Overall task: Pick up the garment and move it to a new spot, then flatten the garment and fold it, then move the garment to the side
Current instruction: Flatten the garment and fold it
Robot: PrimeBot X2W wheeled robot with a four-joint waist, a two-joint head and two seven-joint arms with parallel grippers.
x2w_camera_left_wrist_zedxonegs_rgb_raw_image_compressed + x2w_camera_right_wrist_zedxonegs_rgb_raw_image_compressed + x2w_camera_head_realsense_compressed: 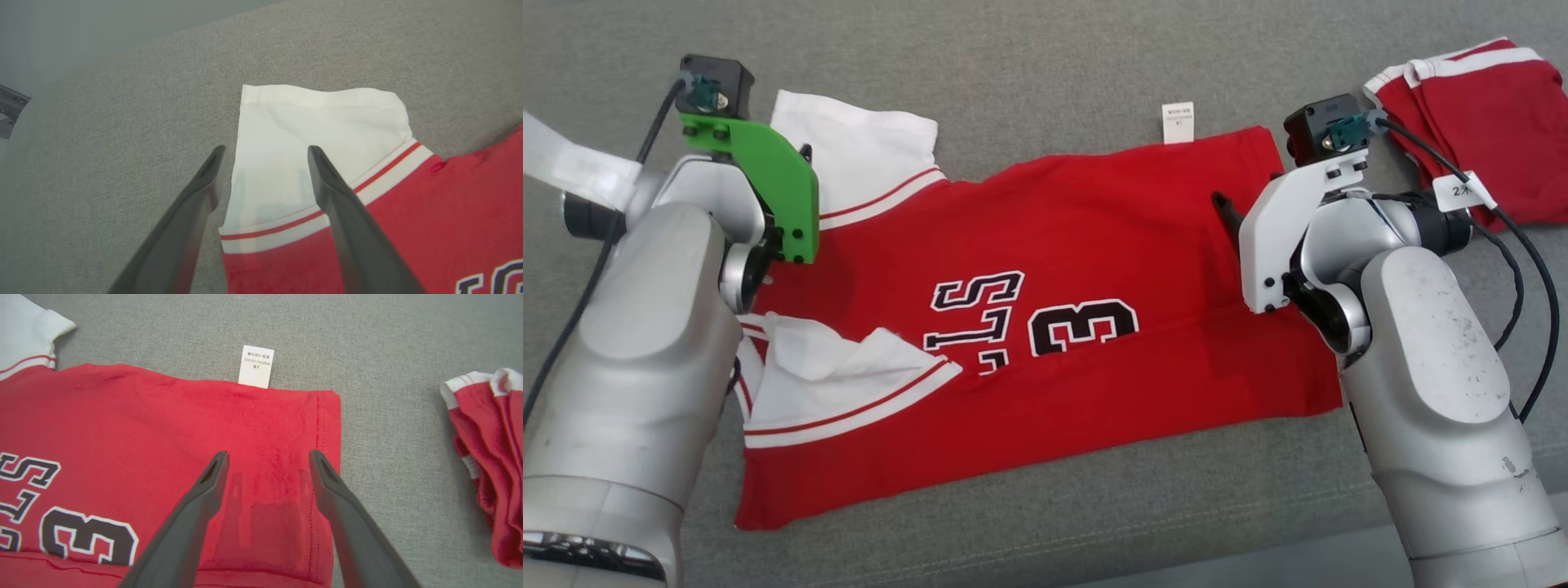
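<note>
The garment (1054,327) is a red jersey with white sleeves and black-and-white lettering, spread flat on a grey fabric surface (1045,57). Its near sleeve (833,384) lies folded over the red body. My left gripper (266,148) hovers open over the far white sleeve (318,122), one finger (192,220) past the sleeve's edge, the other over its plain white cloth. My right gripper (268,453) is open above the garment's hem corner (322,428), nothing between its fingers. A white care label (256,366) sticks out from the far edge.
A second red and white garment (1478,106) lies bunched at the far right, apart from the jersey, also in the right wrist view as a red pile (494,457). Bare grey fabric lies beyond the jersey and between the two garments. A pale edge (1339,555) runs along the near right.
</note>
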